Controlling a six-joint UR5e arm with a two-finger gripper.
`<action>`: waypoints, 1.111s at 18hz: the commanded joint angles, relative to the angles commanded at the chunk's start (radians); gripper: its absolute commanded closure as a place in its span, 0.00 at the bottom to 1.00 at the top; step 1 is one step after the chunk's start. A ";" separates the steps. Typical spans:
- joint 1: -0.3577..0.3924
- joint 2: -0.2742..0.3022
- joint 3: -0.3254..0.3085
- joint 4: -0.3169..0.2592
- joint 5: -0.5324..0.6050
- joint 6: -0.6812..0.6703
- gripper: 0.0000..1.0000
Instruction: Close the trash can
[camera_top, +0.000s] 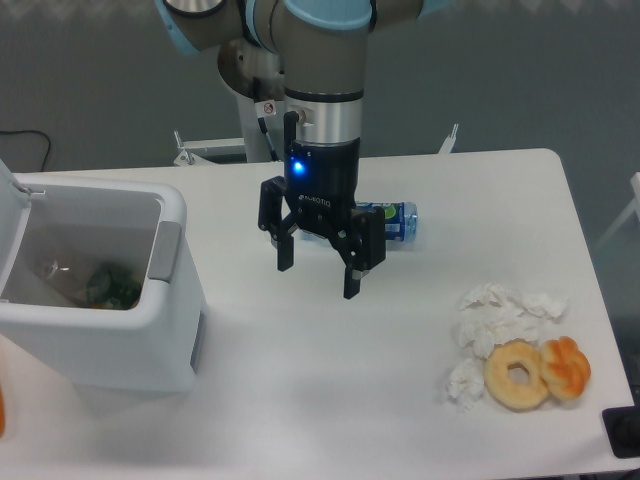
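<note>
You are at the approach step: the trash can (100, 300) stands open at the left edge of the surface (330, 400), with its lid (10, 215) swung up and back at the far left, only partly in frame. Your claw (318, 268) hangs over the middle of the surface, fingers spread and holding nothing, pointing down, well apart from the bin and to its right. A blue plastic bottle (395, 222) lies on its side just behind the claw; leave it alone. By my reading, your next move calls for travelling left past the bin's open mouth to reach the raised lid, then pushing it forward and down until it sits flat. Inside the bin, some green rubbish (110, 285) shows.
</note>
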 joint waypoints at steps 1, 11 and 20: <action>-0.002 0.000 0.000 0.000 0.002 0.000 0.00; 0.003 -0.003 0.026 0.006 -0.078 -0.291 0.00; -0.058 0.038 0.026 0.000 -0.095 -0.475 0.00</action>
